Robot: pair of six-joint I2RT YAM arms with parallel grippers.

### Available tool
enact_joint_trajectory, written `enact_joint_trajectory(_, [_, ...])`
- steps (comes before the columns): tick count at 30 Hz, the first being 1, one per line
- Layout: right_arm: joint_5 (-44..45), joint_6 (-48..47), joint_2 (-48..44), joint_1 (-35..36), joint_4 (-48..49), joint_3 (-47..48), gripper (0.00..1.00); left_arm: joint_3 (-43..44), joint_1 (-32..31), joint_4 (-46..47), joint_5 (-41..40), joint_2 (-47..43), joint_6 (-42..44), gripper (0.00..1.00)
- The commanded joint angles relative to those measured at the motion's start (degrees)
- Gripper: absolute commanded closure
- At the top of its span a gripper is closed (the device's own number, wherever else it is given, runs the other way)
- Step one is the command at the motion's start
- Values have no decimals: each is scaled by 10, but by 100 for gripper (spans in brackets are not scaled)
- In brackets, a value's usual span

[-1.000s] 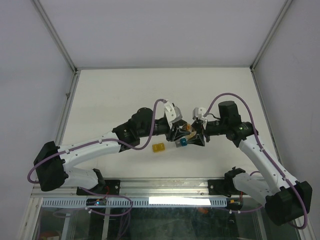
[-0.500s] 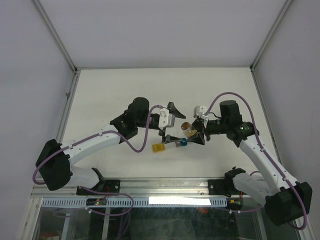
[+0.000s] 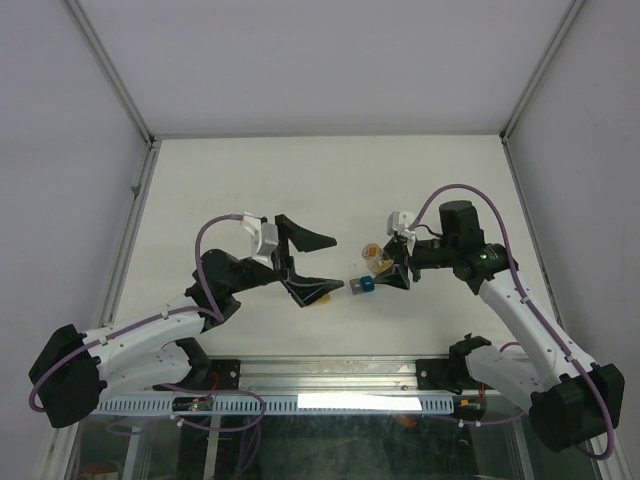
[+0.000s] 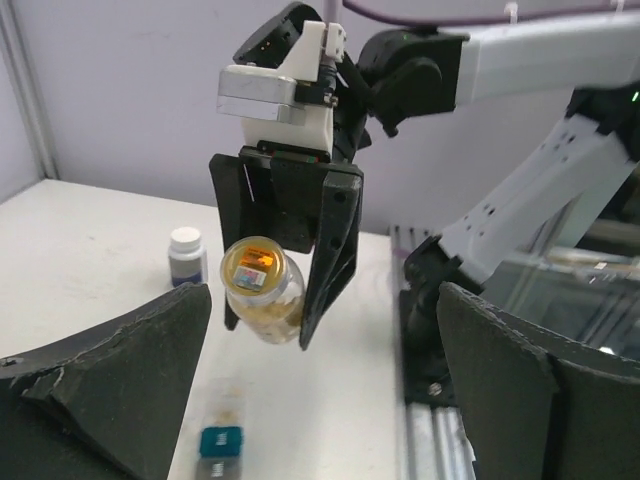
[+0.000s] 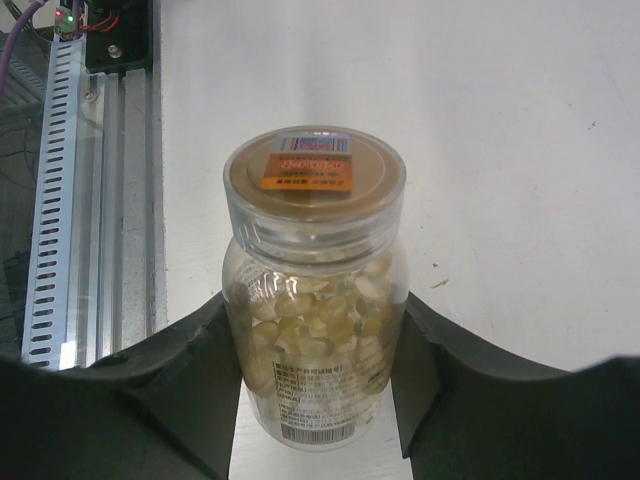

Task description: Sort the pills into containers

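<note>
The right pincer point(image 3: 385, 268) is clenched on a clear vial point(image 5: 315, 300). Its two dark fingers point(image 5: 190, 400) press the vial's sides below the capped neck. The vial is tilted and held off the desk point(image 5: 520, 150). Pale tan pills point(image 5: 310, 320) fill much of it, and the cap carries an orange label.

The strip of containers point(image 3: 360, 286) lies on the desk just beside this pincer, toward the left arm and apart from the fingers. Its blue cell point(image 3: 366, 285) is the nearest to the pincer.

The left pincer point(image 3: 340, 264) is released, its fingers spread wide and grasping nothing. In the top view its lower finger overlaps the strip's yellow end point(image 3: 322, 297).

The left wrist view looks between its own open fingers at the vial's cap end. The blue cell and a clear cell lie on the desk nearer the camera. A small dark bottle point(image 4: 187, 256) with a white cap stands upright farther off, and the top view does not make it out.

The right wrist view alone shows the pills one by one and the barcode on the vial's paper label. It also shows a slotted metal rail point(image 5: 60, 200) along the desk edge. The strip lies outside that view.
</note>
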Motion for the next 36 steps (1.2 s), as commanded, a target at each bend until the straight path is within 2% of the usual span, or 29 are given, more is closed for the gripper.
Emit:
enact_joint_trajectory(1, [-8, 7, -2, -2, 25, 21, 100, -33, 2, 109, -69, -9, -188, 1])
enact_joint_trajectory(5, [-8, 6, -2, -2, 25, 21, 100, 9, -6, -32, -158, -10, -228, 7])
enact_joint_trajectory(10, [-7, 7, 0, -2, 25, 21, 100, 92, -90, -217, -331, -2, -155, 11])
enact_joint_trajectory(12, [-6, 6, 0, -2, 25, 21, 100, 120, -109, -253, -361, 12, -141, 12])
enact_joint_trajectory(18, [-5, 6, 1, -2, 26, 20, 100, 173, -126, -285, -360, 69, -121, 15])
enact_joint_trajectory(26, [-6, 7, -1, -2, 26, 20, 100, 225, -129, -312, -332, 118, -107, 29])
enact_joint_trajectory(32, [-6, 7, -2, -2, 26, 21, 100, 244, -129, -312, -314, 141, -107, 30])
enact_joint_trajectory(36, [-6, 7, -2, -2, 26, 20, 100, 256, -129, -313, -306, 159, -106, 34])
